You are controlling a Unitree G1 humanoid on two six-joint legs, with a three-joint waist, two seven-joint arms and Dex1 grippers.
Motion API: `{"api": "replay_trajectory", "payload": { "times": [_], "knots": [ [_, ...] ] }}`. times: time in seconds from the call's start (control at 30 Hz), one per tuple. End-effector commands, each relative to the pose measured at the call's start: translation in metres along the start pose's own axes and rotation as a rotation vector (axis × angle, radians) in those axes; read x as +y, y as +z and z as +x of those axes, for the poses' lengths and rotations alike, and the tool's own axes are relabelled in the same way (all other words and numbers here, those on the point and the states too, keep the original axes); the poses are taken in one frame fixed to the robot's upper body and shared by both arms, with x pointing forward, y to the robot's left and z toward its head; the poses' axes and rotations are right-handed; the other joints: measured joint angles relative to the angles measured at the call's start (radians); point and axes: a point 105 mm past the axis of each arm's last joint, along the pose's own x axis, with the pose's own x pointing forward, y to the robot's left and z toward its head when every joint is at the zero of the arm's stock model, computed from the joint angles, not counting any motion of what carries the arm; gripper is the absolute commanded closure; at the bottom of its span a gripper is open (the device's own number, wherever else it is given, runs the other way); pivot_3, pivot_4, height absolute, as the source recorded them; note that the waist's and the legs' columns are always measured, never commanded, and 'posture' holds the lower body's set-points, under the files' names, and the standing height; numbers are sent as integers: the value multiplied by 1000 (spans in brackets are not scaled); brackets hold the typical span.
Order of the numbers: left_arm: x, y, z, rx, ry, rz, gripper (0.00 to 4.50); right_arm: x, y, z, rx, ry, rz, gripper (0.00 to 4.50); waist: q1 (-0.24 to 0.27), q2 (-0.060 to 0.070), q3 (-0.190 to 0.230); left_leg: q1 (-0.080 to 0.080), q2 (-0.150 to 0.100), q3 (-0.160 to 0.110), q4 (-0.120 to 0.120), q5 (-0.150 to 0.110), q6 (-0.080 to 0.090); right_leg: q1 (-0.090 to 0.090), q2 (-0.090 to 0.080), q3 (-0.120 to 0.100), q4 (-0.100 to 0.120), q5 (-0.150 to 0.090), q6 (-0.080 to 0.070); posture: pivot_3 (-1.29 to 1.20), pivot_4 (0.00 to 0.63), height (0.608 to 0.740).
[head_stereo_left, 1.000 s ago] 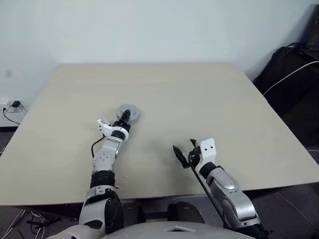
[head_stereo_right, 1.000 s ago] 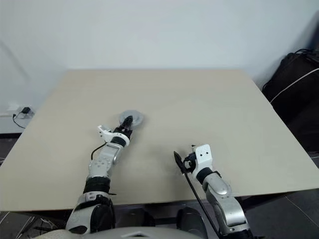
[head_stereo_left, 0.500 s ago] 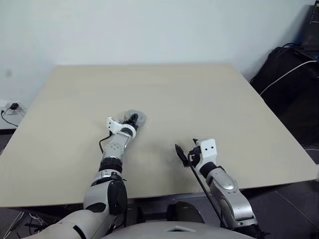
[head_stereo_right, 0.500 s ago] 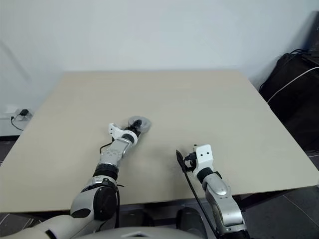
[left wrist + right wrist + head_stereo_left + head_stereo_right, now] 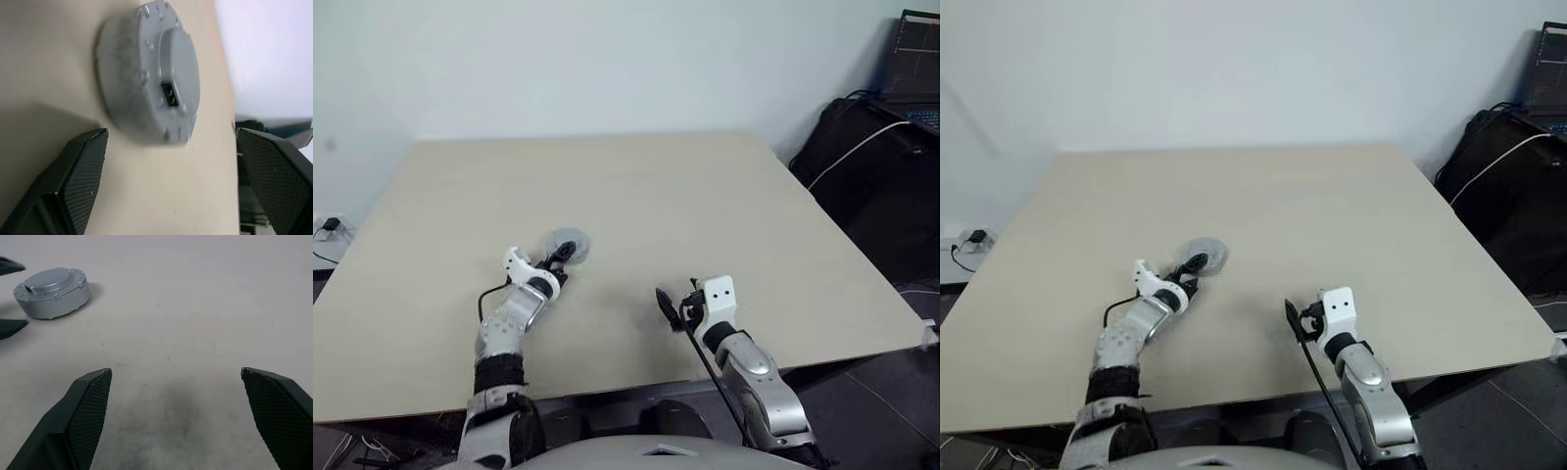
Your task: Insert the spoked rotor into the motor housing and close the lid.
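Note:
The lid [image 5: 166,83] lies smooth grey side up, capping a round silver unit [image 5: 566,243] on the table's left middle. It covers the motor housing, and the spoked rotor is hidden. My left gripper [image 5: 555,261] is open just short of the unit on its near side, its fingers [image 5: 83,166] spread wider than the unit and touching nothing. In the right wrist view the unit [image 5: 51,284] stands far off. My right gripper [image 5: 668,304] hovers open and empty over the table's near middle, well to the right of the unit.
The beige table [image 5: 705,196] is bare around the unit. Black bags [image 5: 862,147] and a laptop [image 5: 913,44] stand past its right edge. A black cable [image 5: 705,362] hangs from my right wrist over the near edge.
My left gripper has opened, let go of the unit and drawn back toward me. The right arm kept still. The head views have shifted.

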Motion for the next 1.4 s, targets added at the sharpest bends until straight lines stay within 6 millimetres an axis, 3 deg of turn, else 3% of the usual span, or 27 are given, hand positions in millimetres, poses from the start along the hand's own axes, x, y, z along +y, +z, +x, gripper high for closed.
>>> {"api": "replay_trajectory", "payload": {
  "times": [0.03,0.2,0.3,0.5,0.67,0.87,1.4],
  "knots": [
    [27,-3,-22,-1,91,205,11,-8,14,1,-56,-58,28,0,0,2,-1,0,0,0,0,0,0,0,0,0,0,0,0,0,0,740],
    [21,-4,-41,-92,51,429,11,-17,22,-1,-115,-147,45,0,1,3,-1,0,0,0,-2,1,-2,-2,0,1,1,-1,-1,0,0,740],
    [7,6,-50,-240,56,647,11,-19,28,-2,-146,-175,32,0,7,4,0,-1,0,0,-4,0,-2,-4,-1,1,0,-1,-2,0,0,740],
    [-11,24,-60,-483,119,926,11,-23,30,-3,-137,-188,6,0,38,7,4,-3,-1,0,-7,0,-2,-7,-2,0,0,-2,-4,0,0,740],
    [-18,26,-64,-580,120,961,11,-26,37,-4,-186,-219,1,0,40,7,4,-4,-2,1,-10,0,-1,-8,-4,0,-2,-2,-4,0,0,740],
    [-21,16,-64,-570,85,1011,11,-35,34,-6,-215,-301,92,0,42,7,5,-4,-2,1,-14,1,-3,-10,-4,-2,-2,-4,-4,0,0,740],
    [-18,5,-64,-544,59,1021,11,-41,28,-10,-210,-329,52,0,41,7,5,-4,-2,1,-13,-1,1,-10,-4,-3,-2,-5,-4,0,0,740]
  ]
}}
